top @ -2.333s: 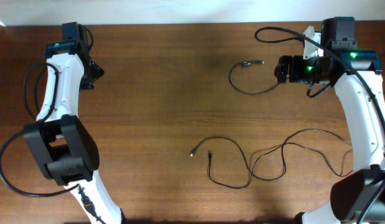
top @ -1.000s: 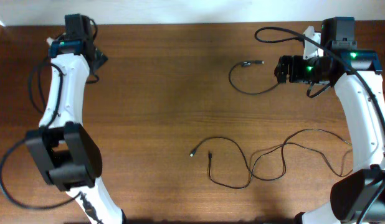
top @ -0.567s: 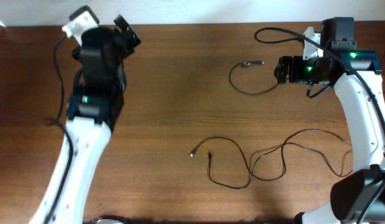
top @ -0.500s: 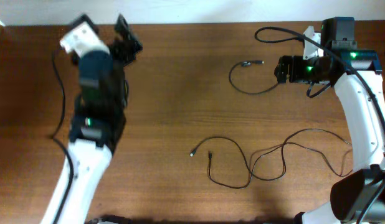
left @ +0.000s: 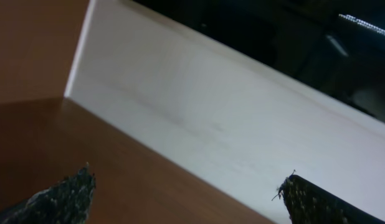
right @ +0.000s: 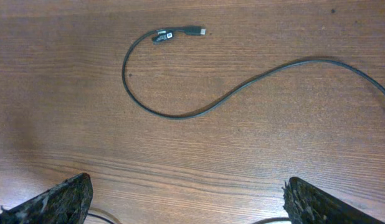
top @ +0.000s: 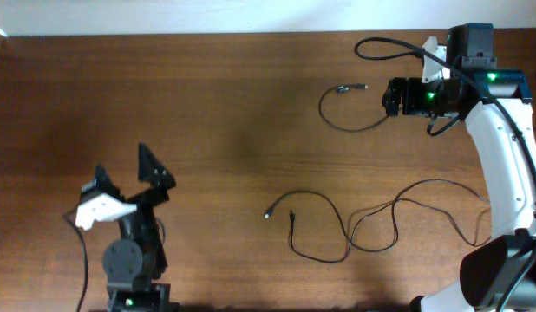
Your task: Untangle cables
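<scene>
The right gripper (top: 389, 96), fingers spread wide and empty, hangs over the far right of the tabletop (top: 233, 130). A short cable (top: 324, 114) lies on the wood just beside it, curling away from the gripper to a small plug (top: 350, 87). Nearer the front edge, the tangled cables (top: 324, 259) loop across the tabletop with two plug ends side by side, well apart from both grippers. The left gripper (top: 125, 172), also spread wide and empty, is at the front left, far from every cable and tilted toward the pale wall (left: 230, 124).
</scene>
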